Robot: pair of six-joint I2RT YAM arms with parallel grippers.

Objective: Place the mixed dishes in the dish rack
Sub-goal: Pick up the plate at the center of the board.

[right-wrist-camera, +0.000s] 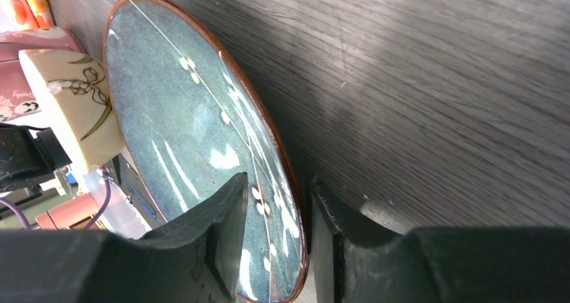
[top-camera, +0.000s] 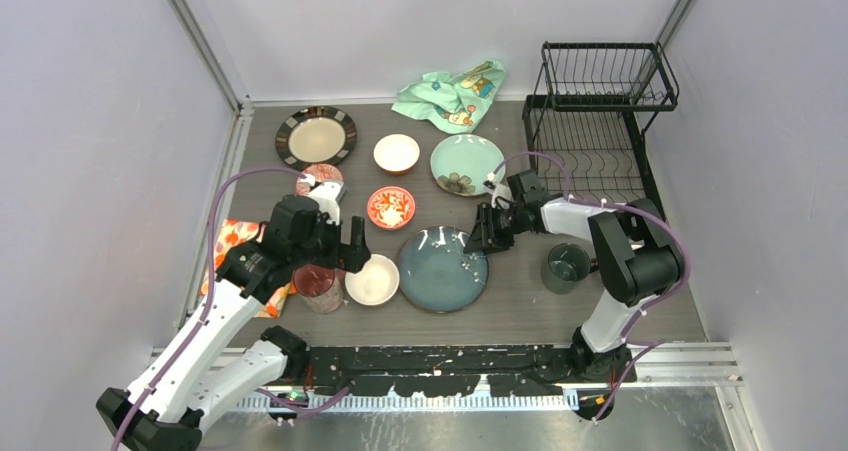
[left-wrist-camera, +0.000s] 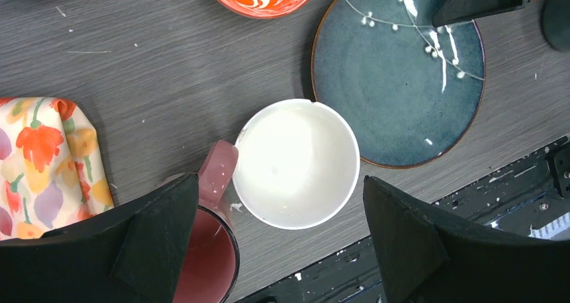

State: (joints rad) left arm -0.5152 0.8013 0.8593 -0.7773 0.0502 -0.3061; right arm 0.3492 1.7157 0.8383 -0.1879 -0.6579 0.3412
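The dark blue-green plate [top-camera: 442,268] [right-wrist-camera: 195,115] lies flat near the table's front. My right gripper [top-camera: 487,233] [right-wrist-camera: 279,202] straddles its far right rim, one finger over the face and one outside the edge, with a narrow gap still showing. My left gripper [top-camera: 352,256] [left-wrist-camera: 282,249] hangs wide open above a white bowl [top-camera: 372,279] [left-wrist-camera: 296,162] and a pink cup [top-camera: 318,287] [left-wrist-camera: 201,263], holding nothing. Further back lie a beige dark-rimmed plate [top-camera: 316,136], a pale green plate [top-camera: 467,164], another white bowl [top-camera: 397,153], a red bowl [top-camera: 391,207] and a blue patterned bowl [top-camera: 319,179]. The black dish rack [top-camera: 600,121] stands back right.
A dark green cup [top-camera: 566,267] stands just right of the blue-green plate, under my right arm. A mint-green cloth [top-camera: 452,93] lies at the back beside the rack. An orange floral cloth [top-camera: 232,241] [left-wrist-camera: 47,162] lies at the left, by the pink cup.
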